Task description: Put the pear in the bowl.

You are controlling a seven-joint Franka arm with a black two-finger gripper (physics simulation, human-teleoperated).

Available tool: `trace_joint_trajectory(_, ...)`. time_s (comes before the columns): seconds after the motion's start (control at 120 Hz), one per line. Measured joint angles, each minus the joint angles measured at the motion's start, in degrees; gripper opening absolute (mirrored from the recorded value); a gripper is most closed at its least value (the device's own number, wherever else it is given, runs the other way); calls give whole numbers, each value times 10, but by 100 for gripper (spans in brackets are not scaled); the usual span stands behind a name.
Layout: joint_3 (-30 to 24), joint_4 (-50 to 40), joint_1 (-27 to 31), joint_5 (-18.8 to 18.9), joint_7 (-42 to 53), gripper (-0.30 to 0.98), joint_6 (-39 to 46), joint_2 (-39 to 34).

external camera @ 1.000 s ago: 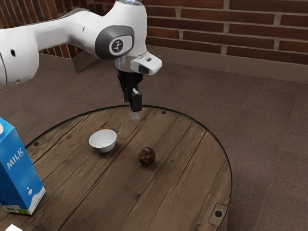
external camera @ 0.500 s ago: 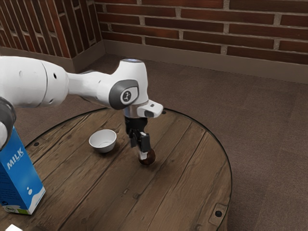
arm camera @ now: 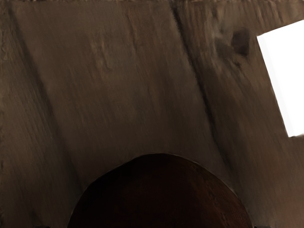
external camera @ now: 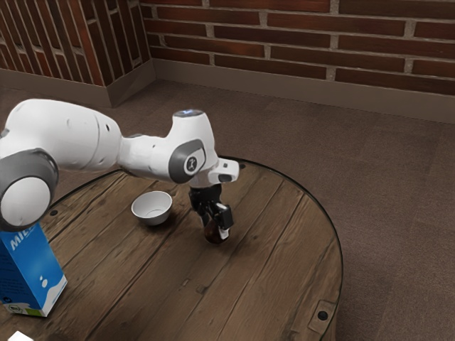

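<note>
- The gripper (external camera: 215,231) has sunk to the pear (external camera: 212,235), likely to hold it low; whether the fingers clamp it, I cannot tell;
- pear on the table (external camera: 156,284); bowl (external camera: 152,210) at its ten o'clock, exterior view.

One view slants down from the arm's (external camera: 78,135) side; the other looks down close from the hand (external camera: 219,229).
The exterior view looks from above the surface (external camera: 277,263), across its round top toward the floor (external camera: 384,170) and brick wall (external camera: 284,35) beyond, with the arm entering from that view's left; it stands far enough back to take in the bowl (external camera: 152,217), the pear (external camera: 212,233), most of the milk carton (external camera: 32,273) and the surface's far rim, while the near rim runs out of frame. The wrist view faces the planks (arm camera: 128,85) from very near, the pear's rounded top large at its lower edge. Both views share the pear and the wood beside it.
</note>
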Motion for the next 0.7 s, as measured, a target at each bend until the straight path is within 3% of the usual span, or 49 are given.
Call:
trace_joint_trajectory(0.317,1,1,4,-16,-20,37,40,7)
trace_joint_trajectory(0.55,24,-18,11,-6,-36,29,24,-73)
trace_joint_trajectory(0.7,34,-41,58,17,-45,28,-2,-124)
